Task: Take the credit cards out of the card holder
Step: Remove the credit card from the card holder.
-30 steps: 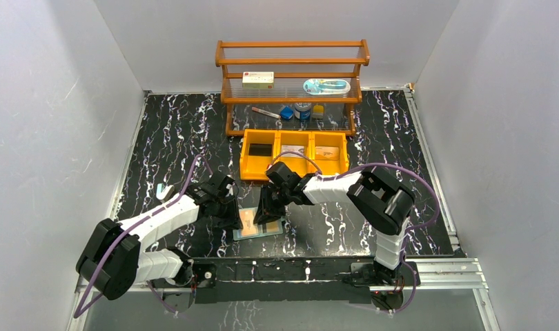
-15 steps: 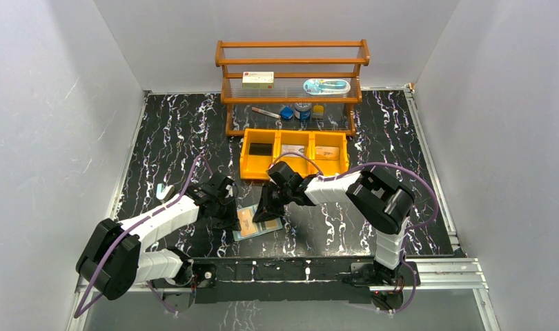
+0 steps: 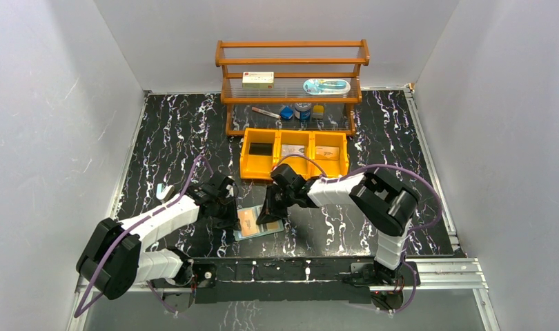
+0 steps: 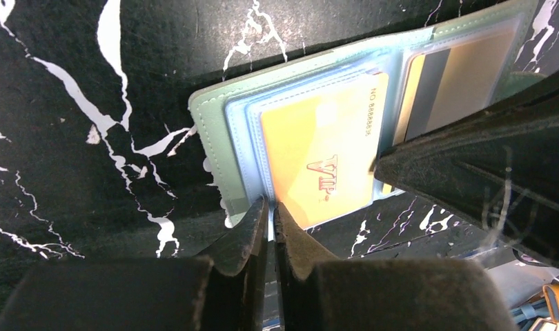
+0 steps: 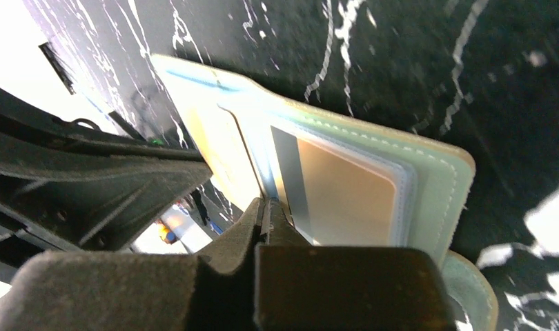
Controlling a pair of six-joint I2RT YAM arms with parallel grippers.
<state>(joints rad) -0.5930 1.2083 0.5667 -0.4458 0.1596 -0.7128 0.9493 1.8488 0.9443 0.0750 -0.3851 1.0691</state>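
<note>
The card holder (image 3: pixel 273 227) lies open near the table's front edge, its sage-green cover (image 4: pixel 211 138) under pale blue pockets. An orange-tan credit card (image 4: pixel 325 155) marked VIP fills the left pocket. A tan credit card (image 5: pixel 342 196) with a grey stripe sits in the right pocket. My left gripper (image 4: pixel 271 205) is shut on the near edge of the left pocket's sleeve, and a thin pale strip shows between its tips. My right gripper (image 5: pixel 268 205) is shut at the holder's near edge by the fold. In the top view, left gripper (image 3: pixel 230 221) and right gripper (image 3: pixel 270 216) flank the holder.
An orange three-compartment bin (image 3: pixel 243 160) stands just behind the grippers. Behind it a wooden shelf (image 3: pixel 290 62) carries a white box with a red label (image 3: pixel 257 80) and small items. A small pale object (image 3: pixel 166 191) lies at the left.
Both grippers have closed over the last second. The right gripper has shifted slightly to the right above the holder. The left arm has hardly moved.
</note>
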